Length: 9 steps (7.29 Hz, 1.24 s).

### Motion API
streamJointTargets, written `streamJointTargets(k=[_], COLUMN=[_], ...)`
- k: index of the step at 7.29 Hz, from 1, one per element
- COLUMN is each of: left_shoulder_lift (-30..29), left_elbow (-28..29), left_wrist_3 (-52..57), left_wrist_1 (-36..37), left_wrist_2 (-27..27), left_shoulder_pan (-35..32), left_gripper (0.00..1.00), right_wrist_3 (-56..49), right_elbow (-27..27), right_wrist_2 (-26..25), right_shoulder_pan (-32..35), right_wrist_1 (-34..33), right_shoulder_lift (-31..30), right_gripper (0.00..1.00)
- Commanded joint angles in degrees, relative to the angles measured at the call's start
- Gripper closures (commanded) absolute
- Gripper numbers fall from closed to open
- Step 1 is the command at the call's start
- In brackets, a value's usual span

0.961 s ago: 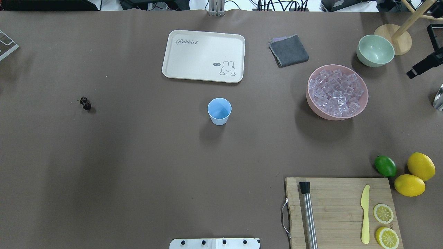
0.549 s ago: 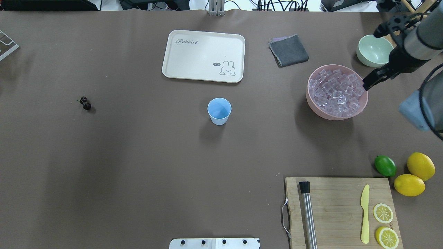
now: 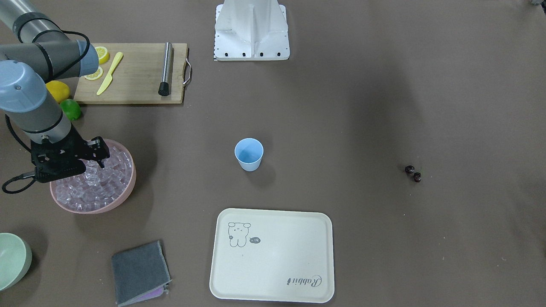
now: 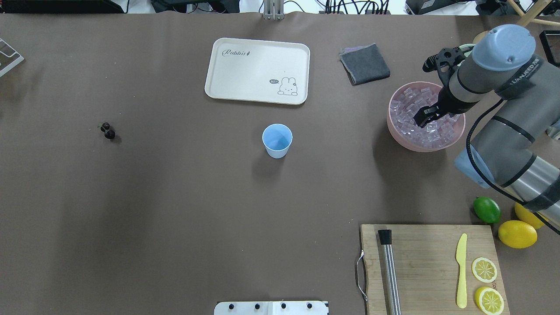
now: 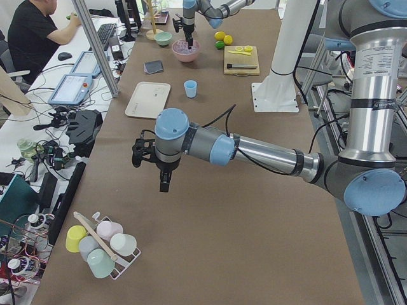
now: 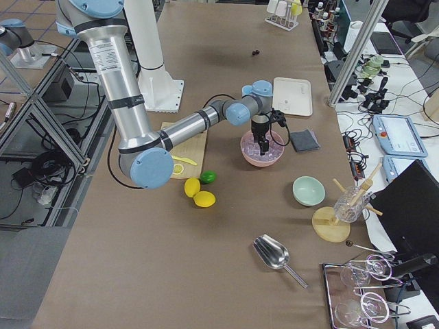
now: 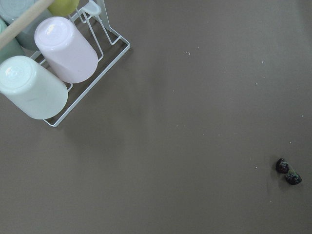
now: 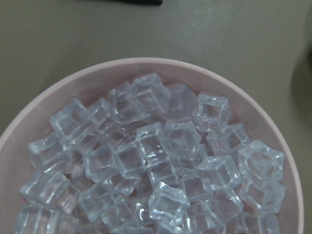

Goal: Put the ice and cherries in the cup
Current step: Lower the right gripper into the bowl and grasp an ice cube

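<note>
The light-blue cup [image 4: 277,139] stands upright and empty at mid-table, also in the front view [image 3: 248,153]. The ice [image 4: 404,109] is heaped in the pink bowl [image 4: 396,136] and fills the right wrist view [image 8: 161,156]. My right gripper [image 4: 421,120] points down just over the ice, its fingers wide open and empty. The cherries [image 4: 107,131] lie alone on the table at the far left, also in the left wrist view [image 7: 288,172]. My left gripper [image 5: 163,187] hangs over bare table off that end; I cannot tell whether it is open.
A cream tray [image 4: 257,70] and a grey cloth [image 4: 365,63] lie behind the cup. A cutting board [image 4: 426,262] holds a muddler, knife and lemon slices. A lime [image 4: 487,209] and lemons [image 4: 517,234] sit beside it. A cup rack [image 7: 63,63] stands under the left wrist.
My right arm has swung in from the right edge to above the pink bowl, its gripper now over the ice. Cup and cherries have not moved.
</note>
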Motion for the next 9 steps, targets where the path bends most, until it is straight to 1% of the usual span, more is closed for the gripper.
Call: streamJointTargets(k=[1, 2, 3, 4, 5, 9], left_shoulder_lift=[-0.1, -0.2, -0.3, -0.3, -0.3, -0.2], left_elbow=[0.3, 0.5, 0.7, 0.7, 0.8, 0.8], left_wrist_3=[0.0, 0.0, 0.0, 0.0, 0.1, 0.0], left_wrist_1=[-0.1, -0.1, -0.1, -0.1, -0.1, -0.1], left_wrist_2=[0.0, 0.0, 0.0, 0.0, 0.1, 0.1], left_shoulder_pan=[0.0, 0.0, 0.0, 0.0, 0.0, 0.0], left_gripper=[0.02, 0.02, 0.02, 0.02, 0.02, 0.02], right_wrist_3=[-0.1, -0.2, -0.2, -0.3, -0.3, -0.3], right_elbow=[-2.4, -2.4, -2.1, -2.0, -2.0, -1.2], right_wrist_2=[-2.4, -3.6, -3.2, -2.4, -2.2, -1.9], right_shoulder_pan=[-2.0, -2.4, -2.1, -1.6, -1.5, -1.2], right_wrist_1=[0.4, 0.5, 0.4, -0.2, -0.3, -0.8], right_shoulder_lift=[0.7, 0.5, 0.4, 0.8, 0.8, 0.7], right_gripper=[0.19, 0.22, 0.39, 0.67, 0.84, 0.86])
